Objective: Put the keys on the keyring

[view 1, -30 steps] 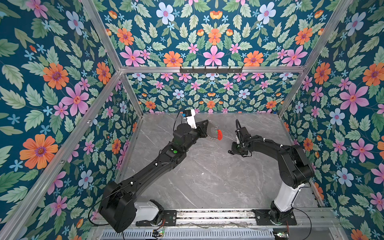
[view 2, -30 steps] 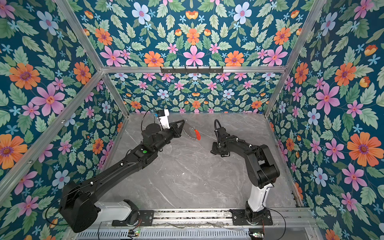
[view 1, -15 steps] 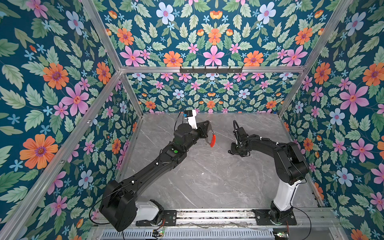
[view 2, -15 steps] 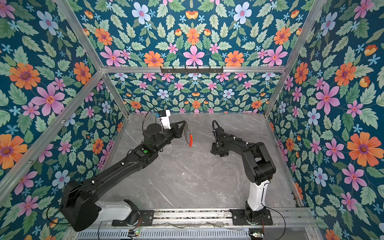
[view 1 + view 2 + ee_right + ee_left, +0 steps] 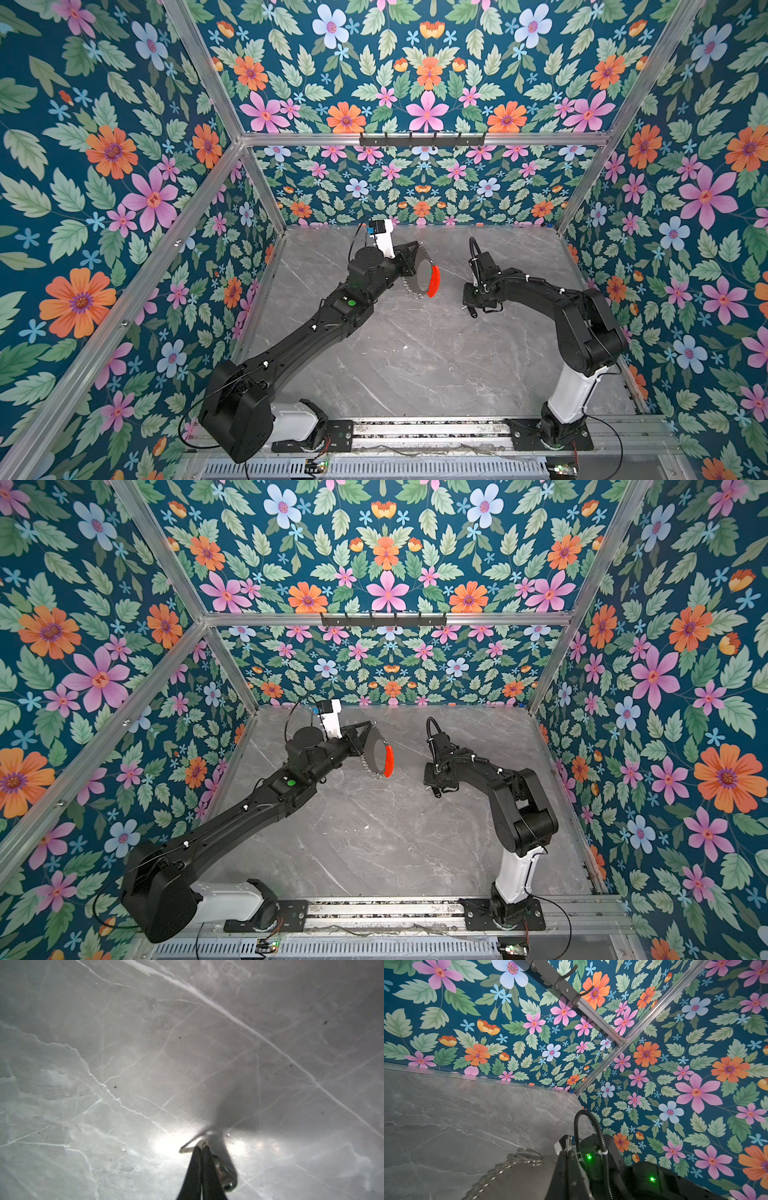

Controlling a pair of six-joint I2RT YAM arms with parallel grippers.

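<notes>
My left gripper [image 5: 409, 261] is shut on the keyring [image 5: 424, 277], a flat grey hoop with a red-orange arc [image 5: 434, 281]. The hoop is held upright on edge above the marble table, in both top views [image 5: 379, 757]. In the left wrist view its silver split rings [image 5: 527, 1157] fringe the grey plate beside my shut fingers [image 5: 566, 1159]. My right gripper [image 5: 471, 311] points down at the table, right of the keyring and apart from it. In the right wrist view it [image 5: 201, 1148] is shut on a key [image 5: 188, 1148] whose dark oval fob [image 5: 224, 1159] lies alongside.
The grey marble table [image 5: 415, 365] is boxed in by floral walls on three sides. A black hook rail [image 5: 422, 139] runs along the back wall, high up. Both arm bases sit on a metal rail [image 5: 424, 430] at the front edge.
My right gripper has closed onto the key at the table. The keyring has swivelled slightly in my left gripper.
</notes>
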